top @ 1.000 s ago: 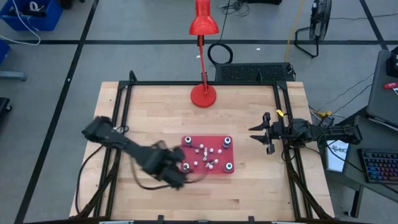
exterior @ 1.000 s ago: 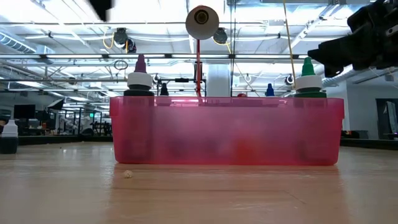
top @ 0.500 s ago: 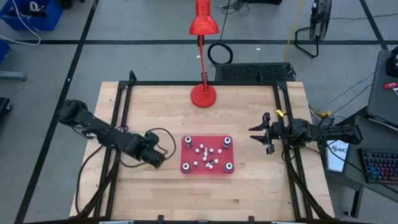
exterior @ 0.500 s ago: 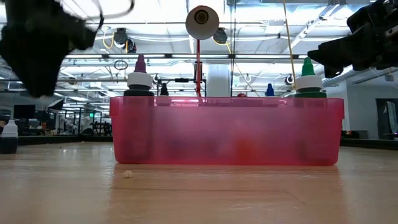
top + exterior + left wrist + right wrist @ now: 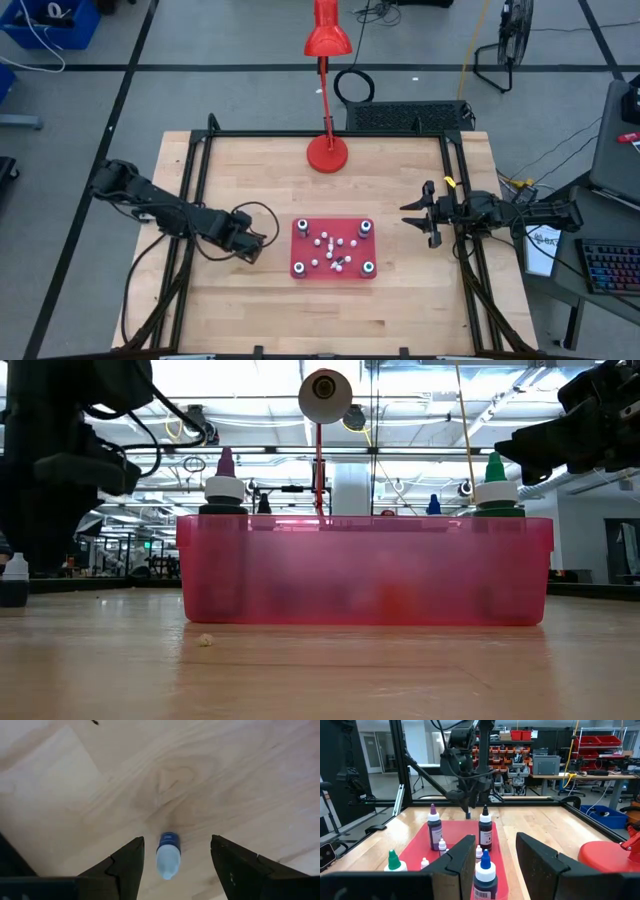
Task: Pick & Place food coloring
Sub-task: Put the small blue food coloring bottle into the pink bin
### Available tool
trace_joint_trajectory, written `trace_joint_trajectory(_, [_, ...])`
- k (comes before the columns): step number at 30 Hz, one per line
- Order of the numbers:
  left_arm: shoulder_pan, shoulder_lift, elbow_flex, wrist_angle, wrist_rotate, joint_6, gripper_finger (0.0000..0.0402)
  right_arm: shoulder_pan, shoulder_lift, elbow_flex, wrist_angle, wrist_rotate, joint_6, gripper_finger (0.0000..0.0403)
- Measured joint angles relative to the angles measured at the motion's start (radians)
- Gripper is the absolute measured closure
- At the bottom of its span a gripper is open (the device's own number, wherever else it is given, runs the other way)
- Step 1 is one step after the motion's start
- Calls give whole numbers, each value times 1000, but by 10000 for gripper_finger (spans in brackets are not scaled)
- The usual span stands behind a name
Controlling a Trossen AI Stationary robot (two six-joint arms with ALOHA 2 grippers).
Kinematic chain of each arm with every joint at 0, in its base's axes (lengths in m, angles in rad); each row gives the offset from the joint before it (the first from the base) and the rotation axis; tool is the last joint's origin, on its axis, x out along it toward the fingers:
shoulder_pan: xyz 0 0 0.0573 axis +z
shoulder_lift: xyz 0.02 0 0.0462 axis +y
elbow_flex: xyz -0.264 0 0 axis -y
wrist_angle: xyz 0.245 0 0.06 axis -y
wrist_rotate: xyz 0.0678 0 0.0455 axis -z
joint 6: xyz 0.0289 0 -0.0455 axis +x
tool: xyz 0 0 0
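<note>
The left claw [image 5: 262, 238] hangs low over the tabletop [image 5: 260, 170], just left of the red tray [image 5: 334, 272]. Its two fingers [image 5: 127, 865] are spread wide apart and hold nothing. Seen from the left wrist, a small bottle [image 5: 168, 855] stands upright on the bare wood between the fingers. It has a white tip and a blue band. It touches neither finger.

The rest of the food coloring [image 5: 334, 249] is in the red tray. Tiny white bottles sit in the middle, and four bigger bottles stand at the corners. From the right wrist, they show purple [image 5: 434, 828], black [image 5: 485, 829], green [image 5: 393, 860] and blue [image 5: 485, 872] tops.

The right claw [image 5: 418, 213] waits at the right edge of the tabletop, well apart from the tray. Its fingers [image 5: 538, 862] are open and empty.

A red lamp [image 5: 327, 90] stands at the far side of the tabletop.
</note>
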Motion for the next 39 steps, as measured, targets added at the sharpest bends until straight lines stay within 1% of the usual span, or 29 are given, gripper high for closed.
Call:
trace_joint_trajectory(3, [-1, 0, -15, 21, 1, -5, 172, 0, 0, 0, 0, 0, 0, 273])
trace_joint_trajectory(9, [-3, 0, -60, 70, 49, -29, 172, 0, 0, 0, 0, 0, 0, 273])
trace_joint_trajectory(15, [-20, 1, -104, 130, 60, -52, 172, 0, 0, 0, 0, 0, 0, 273])
trace_joint_trajectory(21, [-28, 1, -117, 131, 22, -62, 172, 0, 0, 0, 0, 0, 0, 273])
trace_joint_trajectory(26, [-27, 1, -116, 131, 25, -51, 176, 0, 0, 0, 0, 0, 0, 273])
trace_joint_trajectory(28, [-27, 1, -117, 132, 25, -54, 188, 0, 0, 0, 0, 0, 0, 273])
trace_joint_trajectory(30, [-27, 1, -116, 132, 34, -55, 209, 0, 0, 0, 0, 0, 0, 273])
trace_joint_trajectory(33, [-27, 1, -116, 132, 42, -55, 252, 0, 0, 0, 0, 0, 0, 273])
trace_joint_trajectory(37, [-27, 1, -116, 142, 42, -43, 322, 0, 0, 0, 0, 0, 0, 273])
trace_joint_trajectory(38, [-27, 1, -116, 155, 41, -29, 333, 0, 0, 0, 0, 0, 0, 273])
trace_joint_trajectory(39, [-27, 1, -116, 177, 41, -11, 334, 0, 0, 0, 0, 0, 0, 273])
